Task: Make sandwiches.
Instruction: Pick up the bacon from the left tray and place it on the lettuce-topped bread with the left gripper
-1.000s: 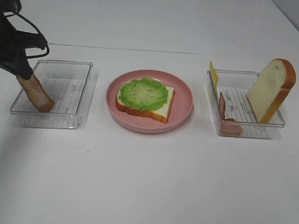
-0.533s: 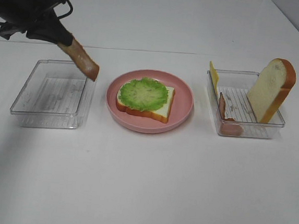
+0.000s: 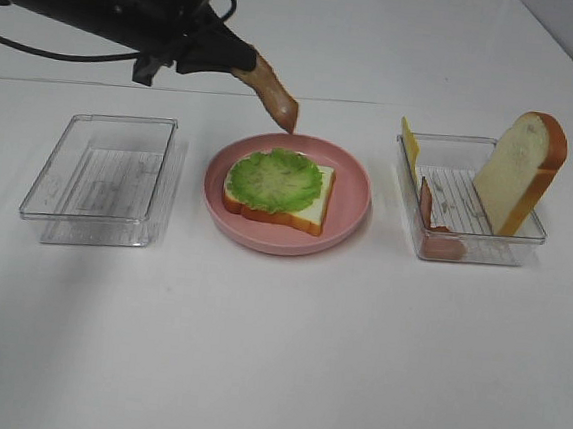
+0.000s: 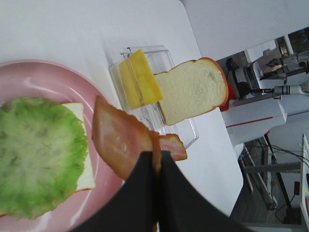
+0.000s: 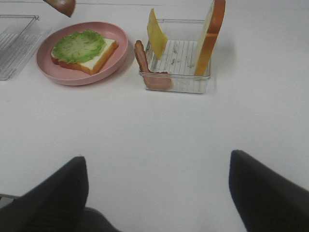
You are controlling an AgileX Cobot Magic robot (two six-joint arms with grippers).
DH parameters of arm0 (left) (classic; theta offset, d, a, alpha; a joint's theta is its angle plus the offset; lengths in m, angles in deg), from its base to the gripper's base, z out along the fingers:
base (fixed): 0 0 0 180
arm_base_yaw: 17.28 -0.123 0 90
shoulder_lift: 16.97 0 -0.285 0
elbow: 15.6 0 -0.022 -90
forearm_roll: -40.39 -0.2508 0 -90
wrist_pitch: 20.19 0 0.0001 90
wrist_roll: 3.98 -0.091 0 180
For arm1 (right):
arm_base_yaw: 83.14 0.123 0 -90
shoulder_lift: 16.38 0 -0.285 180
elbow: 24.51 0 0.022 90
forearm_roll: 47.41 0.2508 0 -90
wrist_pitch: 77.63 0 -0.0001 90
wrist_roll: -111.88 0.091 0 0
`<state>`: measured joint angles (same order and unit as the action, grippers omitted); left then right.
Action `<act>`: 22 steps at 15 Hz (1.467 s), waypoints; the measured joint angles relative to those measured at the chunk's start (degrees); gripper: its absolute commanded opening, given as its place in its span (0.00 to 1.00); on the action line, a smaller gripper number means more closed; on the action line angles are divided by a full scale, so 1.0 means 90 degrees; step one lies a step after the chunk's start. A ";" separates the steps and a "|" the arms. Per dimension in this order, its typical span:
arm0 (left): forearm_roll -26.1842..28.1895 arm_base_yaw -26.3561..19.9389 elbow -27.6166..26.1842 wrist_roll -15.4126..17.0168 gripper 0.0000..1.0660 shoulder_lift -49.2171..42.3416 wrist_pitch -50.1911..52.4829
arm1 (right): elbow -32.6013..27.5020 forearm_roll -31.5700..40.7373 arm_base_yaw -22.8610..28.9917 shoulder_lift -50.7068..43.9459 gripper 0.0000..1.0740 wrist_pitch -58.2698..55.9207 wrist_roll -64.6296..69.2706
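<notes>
Green lettuce [image 3: 274, 179], ruffled at its edge, covers most of a thick white bread slice [image 3: 312, 209] with an orange-brown crust. So far these two layers make up the sandwich [image 3: 290, 197]. It lies flat, broad face up, in the middle of a round pink plate [image 3: 353, 195] at the centre of the white bench [image 3: 274, 354]. In the high view the slice's longer side runs roughly left to right, slightly skewed, with a squared corner showing on the right past the lettuce.

The left tool [image 3: 241, 65] is clamped on one end of a reddish-brown bacon strip [image 3: 275, 95]. The wrist view shows its dark fingers [image 4: 145, 193] pressed together on the meat. The strip slants down and away from the tool, and its free end points at the far rim of the plate. It hangs in the air, clear of the lettuce.

A clear plastic tray [image 3: 124, 120] sits to the left of the plate. A matching tray [image 3: 484, 247] to the right holds a yellow cheese slice [image 3: 409, 143] leaning at its far left corner. It also holds a second bacon strip [image 3: 431, 222] propped against the left wall and curling over the near edge. A second bread slice [image 3: 519, 170] stands on edge against its right side.

The right tool [image 5: 158, 159] hovers over bare bench with its fingers spread wide, holding nothing.
</notes>
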<state>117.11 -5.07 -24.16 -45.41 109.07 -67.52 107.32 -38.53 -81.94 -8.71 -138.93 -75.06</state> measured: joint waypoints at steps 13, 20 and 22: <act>-0.1070 0.0917 -0.1311 0.0509 0.00 0.1394 0.0395 | 0.0000 0.0000 0.0000 0.0000 0.71 0.0000 0.0000; -0.2273 0.0802 -0.1324 0.0560 0.00 0.1394 0.0630 | 0.0000 0.0000 0.0000 0.0000 0.71 0.0000 0.0000; -0.2508 0.0738 -0.1324 0.0942 0.00 0.1394 0.0630 | 0.0000 0.0000 0.0000 0.0000 0.71 0.0000 0.0000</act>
<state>94.54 1.57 -36.07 -36.93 121.62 -61.85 107.32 -38.53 -81.94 -8.71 -138.93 -75.06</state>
